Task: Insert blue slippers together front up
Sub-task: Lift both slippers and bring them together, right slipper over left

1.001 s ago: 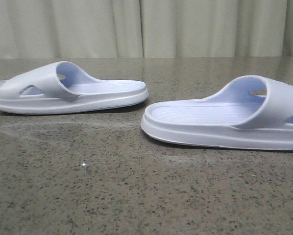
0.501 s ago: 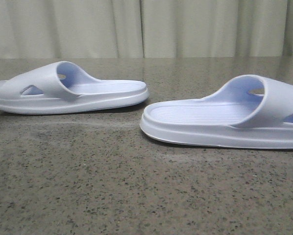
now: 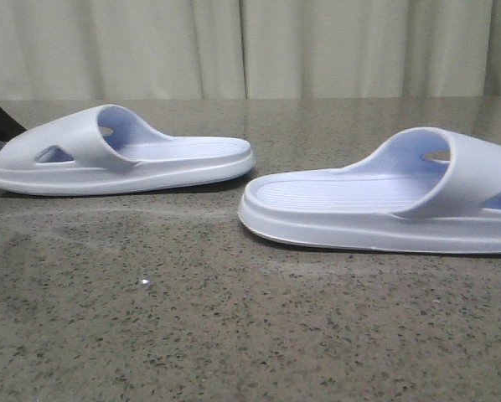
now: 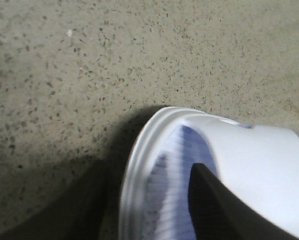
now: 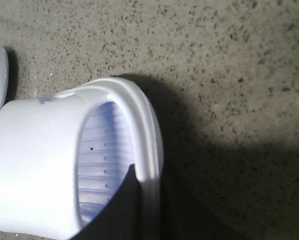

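We see the blue slippers (image 3: 259,180) lying sole-down on the counter (image 3: 192,327), well apart, long axes running side to side, heels facing each other. Left hand (image 4: 147,200) straddles the left slipper's toe-end rim, fingers wide, one inside. Right hand (image 5: 154,220) likewise straddles the right slipper's rim, closed on it. Each arm is nearest its own slipper.

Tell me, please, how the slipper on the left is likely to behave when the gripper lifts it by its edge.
The left slipper looks like thick moulded foam, so probably light. Its smooth sole rim may slip between the left gripper fingers. The wide strap should keep its shape, though the sole may flex slightly.
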### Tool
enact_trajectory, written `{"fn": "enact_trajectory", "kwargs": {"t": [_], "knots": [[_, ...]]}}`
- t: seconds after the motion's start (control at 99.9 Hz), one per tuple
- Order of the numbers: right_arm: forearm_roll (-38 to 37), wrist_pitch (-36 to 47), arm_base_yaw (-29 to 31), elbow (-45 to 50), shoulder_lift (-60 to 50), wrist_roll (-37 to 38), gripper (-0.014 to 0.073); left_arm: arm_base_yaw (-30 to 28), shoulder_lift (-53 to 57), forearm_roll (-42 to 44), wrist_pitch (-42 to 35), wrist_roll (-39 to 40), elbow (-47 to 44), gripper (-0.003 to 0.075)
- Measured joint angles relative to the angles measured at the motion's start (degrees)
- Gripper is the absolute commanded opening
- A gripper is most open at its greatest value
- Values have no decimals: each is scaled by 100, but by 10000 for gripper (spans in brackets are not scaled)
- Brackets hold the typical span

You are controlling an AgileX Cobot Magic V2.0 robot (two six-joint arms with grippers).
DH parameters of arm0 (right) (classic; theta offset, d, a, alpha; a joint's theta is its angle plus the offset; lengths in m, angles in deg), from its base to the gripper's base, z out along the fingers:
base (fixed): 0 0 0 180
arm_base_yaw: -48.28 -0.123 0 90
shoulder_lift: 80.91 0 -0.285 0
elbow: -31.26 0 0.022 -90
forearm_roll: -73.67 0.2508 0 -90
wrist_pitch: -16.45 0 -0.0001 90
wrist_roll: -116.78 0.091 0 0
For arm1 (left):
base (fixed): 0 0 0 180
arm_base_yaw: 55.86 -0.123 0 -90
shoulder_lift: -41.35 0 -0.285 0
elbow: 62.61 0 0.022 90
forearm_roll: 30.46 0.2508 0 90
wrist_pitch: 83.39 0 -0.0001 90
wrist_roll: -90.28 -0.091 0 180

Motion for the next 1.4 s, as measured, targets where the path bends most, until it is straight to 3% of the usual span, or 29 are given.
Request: {"fn": "enact_trajectory", "kwargs": {"t": [0.08,0.461,0.611,0.841,0.961,1.152,1.402], "knots": [[0,0,0,0,0,0,-107,0,-101,-66,28,-15,22,17],[163,29,111,-271,0,-43,-107,-417,107,90,524,-61,22,15],[749,-22,316,-306,-36,-115,-107,-814,398,181,885,-78,22,15],[2141,-832,583,-306,-87,-709,-107,-1358,490,190,1819,-204,22,15],[2348,-913,583,-320,-87,-855,-107,-1423,494,-29,2221,-327,22,15],[2356,-913,140,-320,-87,-975,-106,-1425,494,-159,2522,-380,22,15],[2319,-469,-546,-320,-87,-1040,-106,-1017,494,-300,2548,-440,22,15]]}}
